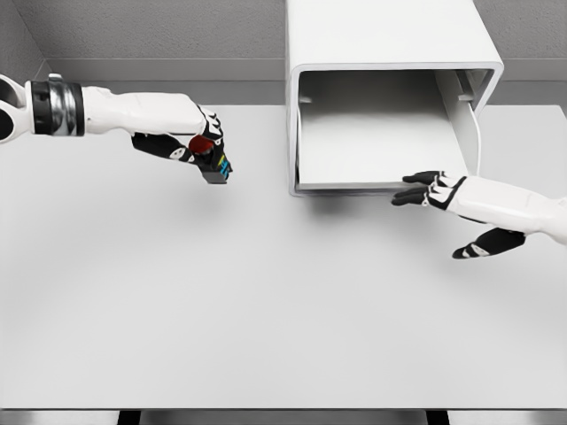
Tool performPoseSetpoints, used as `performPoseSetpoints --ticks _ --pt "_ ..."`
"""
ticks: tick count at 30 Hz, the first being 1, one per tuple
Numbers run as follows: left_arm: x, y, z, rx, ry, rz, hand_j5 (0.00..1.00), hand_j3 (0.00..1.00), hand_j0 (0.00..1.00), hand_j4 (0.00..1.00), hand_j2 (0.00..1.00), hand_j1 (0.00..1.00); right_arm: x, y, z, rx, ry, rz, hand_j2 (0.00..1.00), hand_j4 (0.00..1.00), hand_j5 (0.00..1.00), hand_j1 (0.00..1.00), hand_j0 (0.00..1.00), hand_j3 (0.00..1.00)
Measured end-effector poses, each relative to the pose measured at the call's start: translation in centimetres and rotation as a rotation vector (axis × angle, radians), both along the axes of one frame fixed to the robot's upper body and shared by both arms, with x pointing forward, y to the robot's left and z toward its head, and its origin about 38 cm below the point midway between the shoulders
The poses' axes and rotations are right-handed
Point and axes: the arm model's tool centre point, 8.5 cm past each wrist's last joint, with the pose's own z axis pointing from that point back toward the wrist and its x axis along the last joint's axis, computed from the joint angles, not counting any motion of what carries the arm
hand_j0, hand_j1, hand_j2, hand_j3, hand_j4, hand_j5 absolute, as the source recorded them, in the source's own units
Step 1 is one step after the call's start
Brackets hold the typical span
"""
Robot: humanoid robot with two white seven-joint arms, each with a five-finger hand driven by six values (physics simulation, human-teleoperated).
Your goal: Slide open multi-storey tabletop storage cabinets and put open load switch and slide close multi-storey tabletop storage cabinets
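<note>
A white tabletop storage cabinet (pixel 390 44) stands at the back of the table, right of centre, with its drawer (pixel 372 142) slid out toward me and nothing showing inside. My left hand (pixel 205 152) hovers left of the cabinet, above the table, shut on the load switch (pixel 215 164), a small dark block with a red knob and blue and yellow marks. My right hand (pixel 423 190) lies at the drawer's front right corner with fingers spread, its fingertips (pixel 406 197) at the drawer's front lip and its thumb pointing down toward me.
The white table (pixel 266 301) spreads wide in front of the cabinet. A grey wall runs behind the table's far edge. The table's front edge lies near the bottom of the view.
</note>
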Motion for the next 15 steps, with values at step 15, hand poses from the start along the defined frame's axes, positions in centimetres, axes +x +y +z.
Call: performPoseSetpoints --ticks 15 --pt "-0.8 -0.8 1.5 0.032 -0.053 -0.050 0.39 0.39 0.39 0.39 0.39 0.39 0.6 -1.2 4.2 0.051 -0.099 -0.041 1.00 1.00 1.00 1.00 1.00 1.00"
